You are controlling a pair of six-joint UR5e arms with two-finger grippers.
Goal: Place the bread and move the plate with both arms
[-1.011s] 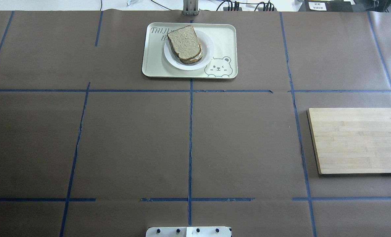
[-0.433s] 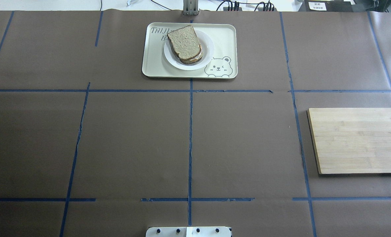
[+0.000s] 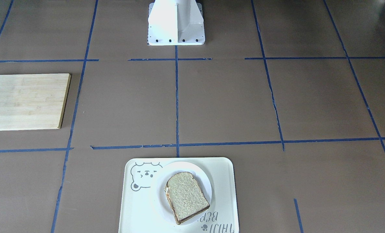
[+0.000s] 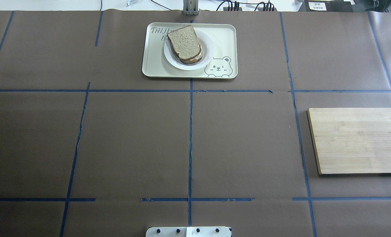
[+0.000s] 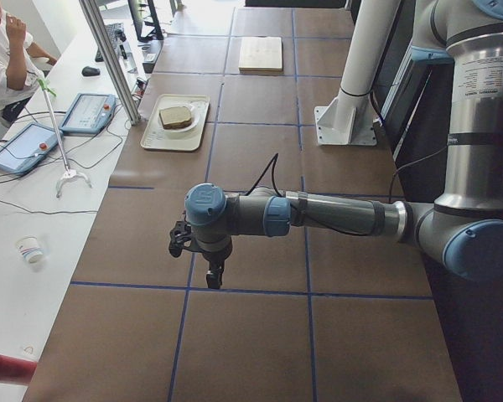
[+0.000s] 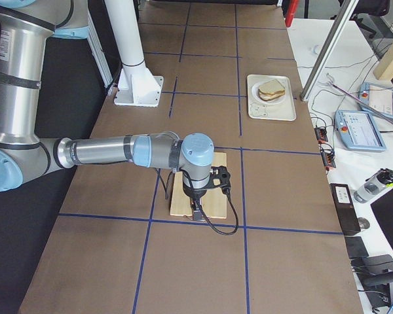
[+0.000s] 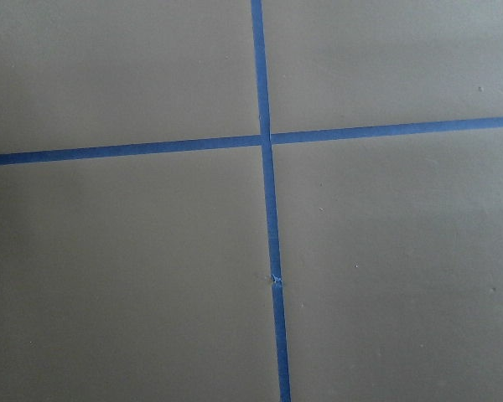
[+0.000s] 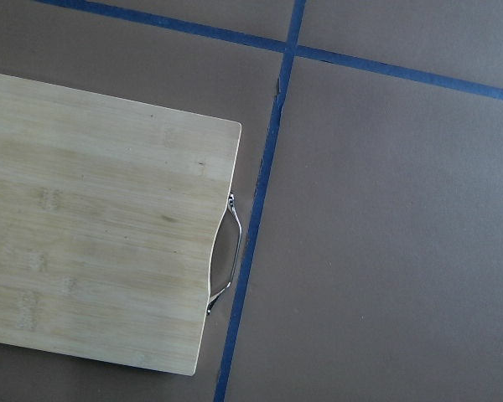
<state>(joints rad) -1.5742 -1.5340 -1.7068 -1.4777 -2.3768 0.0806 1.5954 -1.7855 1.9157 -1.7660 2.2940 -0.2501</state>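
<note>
Left gripper (image 5: 213, 278): seen only in the left side view, lower centre of the frame, pointing down over the brown table (image 4: 133, 141). Open. Its wrist view shows only table and a cross of blue tape (image 7: 267, 139).
Left arm (image 5: 335, 216): stretched level across the middle of that frame.
Tray (image 4: 225, 39): cream, with a bear drawing, upper centre of the overhead view and bottom centre of the front view.
Plate (image 4: 208, 52): white and round, lying inside the tray.
Bread (image 4: 183, 42): flat on the plate, crust dark. There is a second layer beneath it, possibly another slice, but the edge is too small to read.
Bread vs left gripper: bread at the upper left of the left side view, well apart from the gripper, nothing touching it.
White base (image 4: 188, 231): bottom centre of the overhead view.
Wooden board (image 4: 356, 140): right edge of the overhead view. A metal handle (image 8: 226, 260) on its short end shows in the right wrist view.
Right gripper (image 6: 196, 212): centre of the right side view, pointing down by the board. Open.
Bread vs right gripper: bread at the upper right of that frame, well apart from the gripper.
</note>
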